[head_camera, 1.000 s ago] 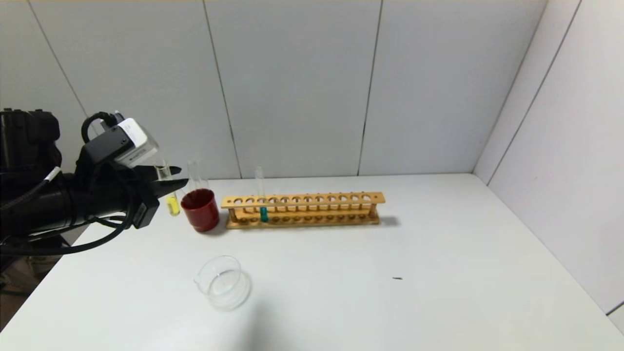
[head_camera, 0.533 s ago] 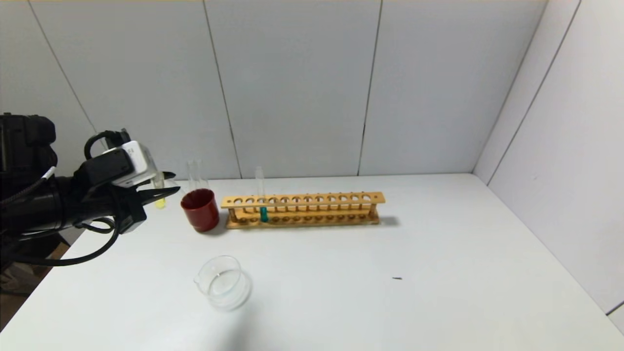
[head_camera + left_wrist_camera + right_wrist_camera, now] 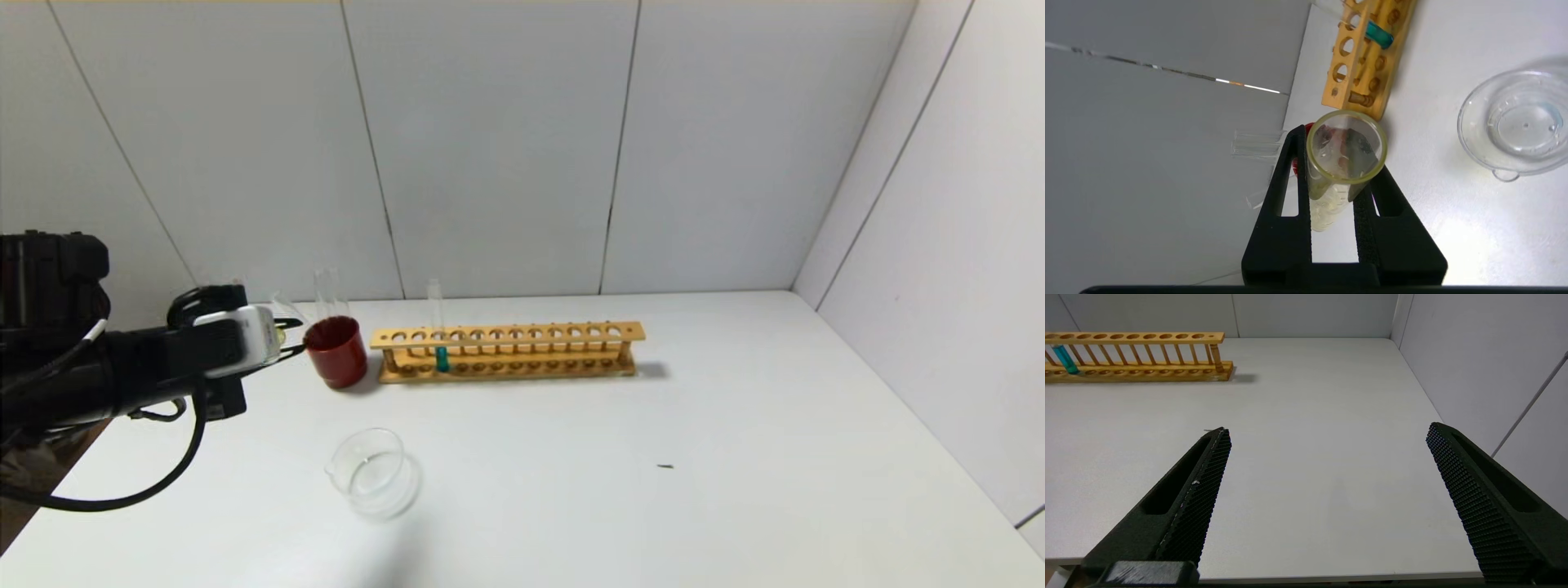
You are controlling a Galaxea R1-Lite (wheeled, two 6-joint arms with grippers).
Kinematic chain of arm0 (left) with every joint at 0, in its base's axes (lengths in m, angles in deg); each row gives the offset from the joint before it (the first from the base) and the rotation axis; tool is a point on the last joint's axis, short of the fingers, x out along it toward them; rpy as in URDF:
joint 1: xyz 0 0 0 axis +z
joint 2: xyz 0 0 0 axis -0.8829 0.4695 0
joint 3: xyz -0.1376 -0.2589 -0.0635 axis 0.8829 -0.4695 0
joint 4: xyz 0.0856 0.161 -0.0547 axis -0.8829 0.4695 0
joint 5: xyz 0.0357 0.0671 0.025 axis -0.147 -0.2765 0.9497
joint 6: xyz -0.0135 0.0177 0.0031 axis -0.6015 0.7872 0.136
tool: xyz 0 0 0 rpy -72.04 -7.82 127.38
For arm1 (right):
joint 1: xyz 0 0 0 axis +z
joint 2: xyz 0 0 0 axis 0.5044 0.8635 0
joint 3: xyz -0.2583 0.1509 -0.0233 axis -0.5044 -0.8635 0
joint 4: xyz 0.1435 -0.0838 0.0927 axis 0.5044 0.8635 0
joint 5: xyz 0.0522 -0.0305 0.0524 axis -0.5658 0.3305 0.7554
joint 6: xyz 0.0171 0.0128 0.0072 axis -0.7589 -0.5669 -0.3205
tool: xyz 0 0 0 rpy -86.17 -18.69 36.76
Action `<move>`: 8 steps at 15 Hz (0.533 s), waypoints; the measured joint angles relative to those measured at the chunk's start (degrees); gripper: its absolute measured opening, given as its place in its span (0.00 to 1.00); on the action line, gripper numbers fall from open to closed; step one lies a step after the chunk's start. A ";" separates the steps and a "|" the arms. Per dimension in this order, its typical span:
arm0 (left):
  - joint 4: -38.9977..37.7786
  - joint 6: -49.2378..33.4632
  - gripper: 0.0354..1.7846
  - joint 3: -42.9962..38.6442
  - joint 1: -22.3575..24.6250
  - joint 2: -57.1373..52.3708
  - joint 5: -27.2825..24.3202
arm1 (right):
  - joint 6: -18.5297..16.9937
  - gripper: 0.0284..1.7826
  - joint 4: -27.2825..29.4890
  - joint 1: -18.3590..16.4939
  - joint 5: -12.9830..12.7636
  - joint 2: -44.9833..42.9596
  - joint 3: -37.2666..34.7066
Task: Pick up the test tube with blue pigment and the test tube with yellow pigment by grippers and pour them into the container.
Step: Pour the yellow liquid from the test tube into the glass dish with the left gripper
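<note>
Left gripper (image 3: 1331, 179) is clamped on the yellow pigment test tube (image 3: 1339, 163) beside the red cup (image 3: 335, 351), so the pour comes next and needs it carried over the glass dish (image 3: 374, 472); right gripper (image 3: 1327, 465) idles wide open.

Right gripper (image 3: 1327, 435) hanging over bare white counter (image 3: 1306, 400), fingers (image 3: 1196, 490) spread wide apart, nothing between them. Wooden rack (image 3: 1137, 355) far back, well apart from gripper. Test tube with blue pigment (image 3: 1064, 359) standing tilted in rack near its cut-off end; other visible holes empty. Grey wall panels (image 3: 1474, 355) behind and beside counter.
</note>
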 joint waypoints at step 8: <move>-2.19 12.51 0.17 -7.97 1.26 -3.19 -0.21 | 0.00 0.98 0.00 0.00 0.00 0.00 0.00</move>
